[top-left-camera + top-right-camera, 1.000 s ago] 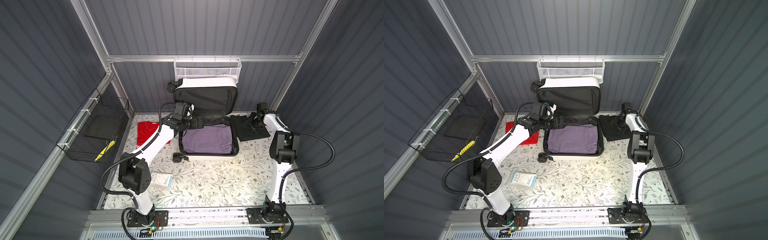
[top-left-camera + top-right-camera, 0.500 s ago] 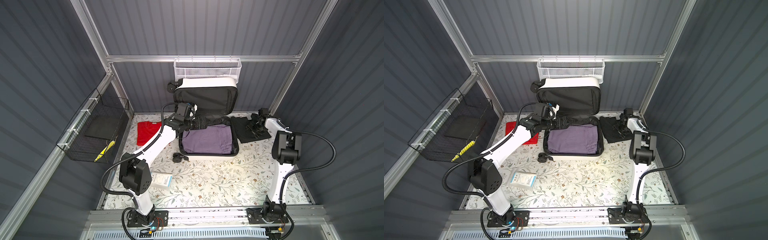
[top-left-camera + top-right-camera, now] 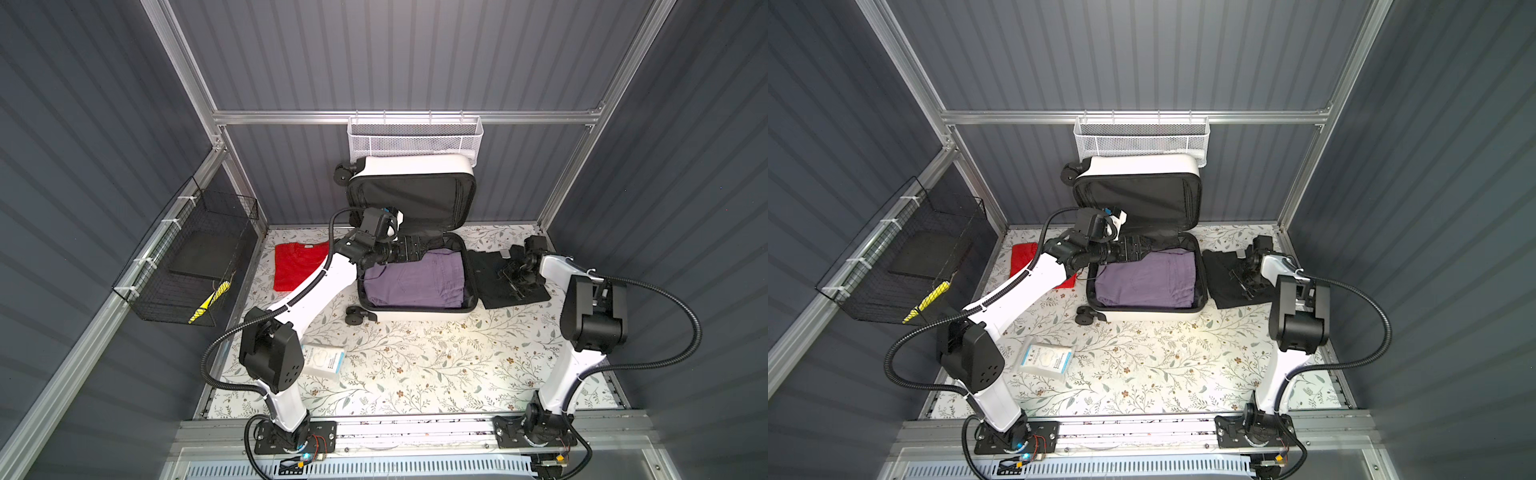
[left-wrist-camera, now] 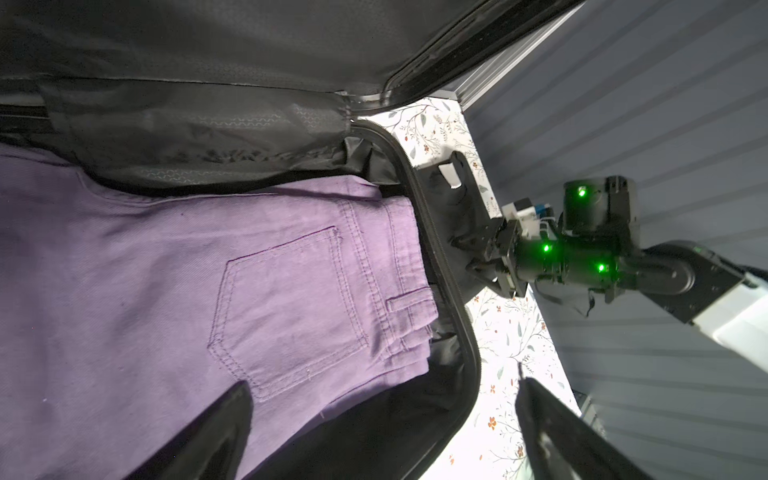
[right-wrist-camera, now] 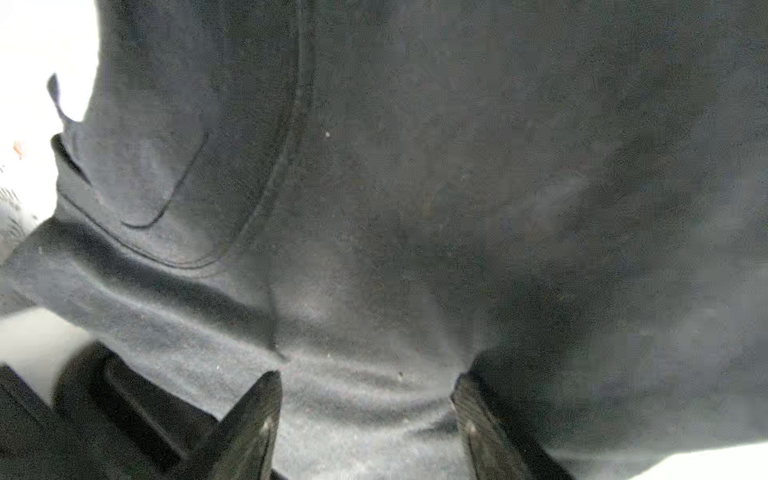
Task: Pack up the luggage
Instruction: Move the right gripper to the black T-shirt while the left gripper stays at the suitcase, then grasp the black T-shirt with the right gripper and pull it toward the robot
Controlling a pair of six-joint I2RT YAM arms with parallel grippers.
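The luggage (image 3: 415, 316) (image 3: 1142, 316) lies open at the back of the table, white shell, black lining, lid leaning on the back wall. Folded purple jeans (image 3: 415, 280) (image 3: 1146, 278) (image 4: 208, 270) fill its lower half. My left gripper (image 3: 415, 253) (image 3: 1142, 249) (image 4: 382, 386) hovers open over the jeans near the hinge, holding nothing. Right of the luggage a black garment (image 3: 490, 282) (image 3: 1221, 282) (image 5: 415, 187) lies flat. My right gripper (image 3: 513, 278) (image 3: 1241, 278) (image 5: 365, 386) presses down on it, jaws apart, with wrinkled cloth between the fingertips.
A red shirt (image 3: 299, 266) (image 3: 1023, 257) lies left of the luggage under my left arm. A white packet (image 3: 322, 361) (image 3: 1044, 359) sits near the left arm's base. A black wire basket (image 3: 187, 266) hangs on the left wall, a white mesh basket (image 3: 415, 137) on the back rail.
My right gripper has dragged the black garment toward the front and lowered onto it. My left gripper has edged a little further right over the jeans.
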